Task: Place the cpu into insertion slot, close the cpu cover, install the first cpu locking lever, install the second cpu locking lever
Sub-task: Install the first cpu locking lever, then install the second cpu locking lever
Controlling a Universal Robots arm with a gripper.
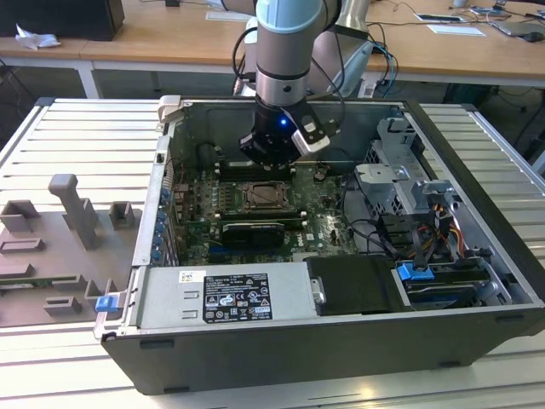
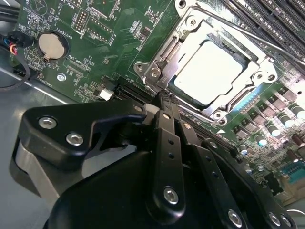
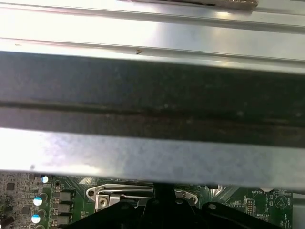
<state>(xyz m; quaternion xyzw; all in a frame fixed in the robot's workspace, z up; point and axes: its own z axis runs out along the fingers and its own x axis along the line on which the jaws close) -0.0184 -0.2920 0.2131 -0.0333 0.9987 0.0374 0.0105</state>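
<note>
The cpu (image 2: 213,71) sits in its socket under the closed cpu cover (image 2: 190,36). The gripper (image 2: 162,102) hangs beside it, jaws apparently pinched together, perhaps to press a lever.

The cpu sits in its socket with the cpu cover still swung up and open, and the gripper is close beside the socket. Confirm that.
One thing is wrong: the cpu cover is not swung up. In the second wrist view it lies flat, framing the cpu, whose pale face shows through its square cut-out. The rest stands: the cpu sits in its socket and the gripper is close beside it.
</note>
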